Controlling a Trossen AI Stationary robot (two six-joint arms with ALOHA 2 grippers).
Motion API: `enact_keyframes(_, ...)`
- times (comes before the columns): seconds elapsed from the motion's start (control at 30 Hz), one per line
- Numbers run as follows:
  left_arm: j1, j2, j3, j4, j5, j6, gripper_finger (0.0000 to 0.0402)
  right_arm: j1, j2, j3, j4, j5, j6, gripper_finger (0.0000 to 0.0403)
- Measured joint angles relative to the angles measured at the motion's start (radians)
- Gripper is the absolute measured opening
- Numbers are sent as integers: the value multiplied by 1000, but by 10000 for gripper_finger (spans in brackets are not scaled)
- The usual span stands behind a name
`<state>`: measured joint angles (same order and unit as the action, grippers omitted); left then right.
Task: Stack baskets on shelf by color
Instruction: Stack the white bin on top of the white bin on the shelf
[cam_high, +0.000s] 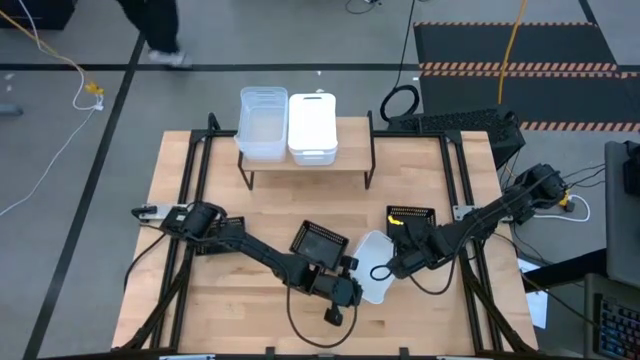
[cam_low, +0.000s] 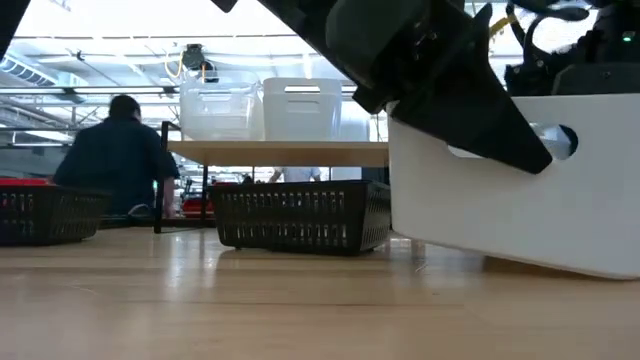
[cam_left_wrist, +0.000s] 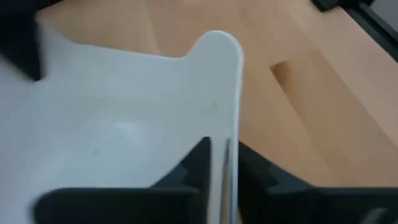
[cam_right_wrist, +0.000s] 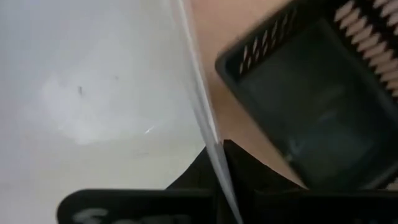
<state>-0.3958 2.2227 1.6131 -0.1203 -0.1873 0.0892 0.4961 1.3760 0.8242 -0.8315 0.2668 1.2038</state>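
A white basket (cam_high: 375, 262) sits between my two grippers near the table's near edge, and it fills the right of the low view (cam_low: 520, 190). My left gripper (cam_high: 352, 284) is closing on its near-left rim. My right gripper (cam_high: 398, 265) is shut on its right rim. The shelf (cam_high: 340, 160) stands at the far edge, with a clear basket (cam_high: 262, 122) and a white basket (cam_high: 312, 127) resting side by side on its plank. Two black baskets (cam_high: 320, 243) (cam_high: 410, 218) rest on the table just beyond the held basket. My left gripper is closing on the white basket at its upper wall edge (cam_left_wrist: 224, 118), one finger inside (cam_left_wrist: 198, 163) and one outside (cam_left_wrist: 250, 169), coming from the near-left side. My right gripper pinches the opposite wall's rim (cam_right_wrist: 202, 118), one finger on each side, from the right. In the low view the basket is tilted; I cannot tell whether its base touches the table.
The black basket (cam_right_wrist: 311, 93) on the right lies close beside the held basket's wall. Black frame rails (cam_high: 200, 180) run along the table's left and right sides. A seated person (cam_low: 115, 160) shows beyond the far edge. Bare tabletop (cam_high: 230, 300) lies near left.
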Motion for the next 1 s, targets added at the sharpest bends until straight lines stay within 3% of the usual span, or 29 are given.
enact_keyframes(0.1,6,0,0,-1,30,24,11,1,-28,-1,15,50,-43,6)
enact_keyframes(0.37,-5,-38,-1,40,19,54,4,10,-190,-4,102,107,-202,53)
enact_keyframes(0.7,-41,-192,-2,12,-54,149,4,105,-468,0,166,287,-356,91)
enact_keyframes(0.87,-39,-277,-2,-75,-57,181,4,146,-561,0,337,401,-586,110)
enact_keyframes(1.0,-28,-337,-2,-142,-56,180,2,161,-579,0,558,421,-848,127)
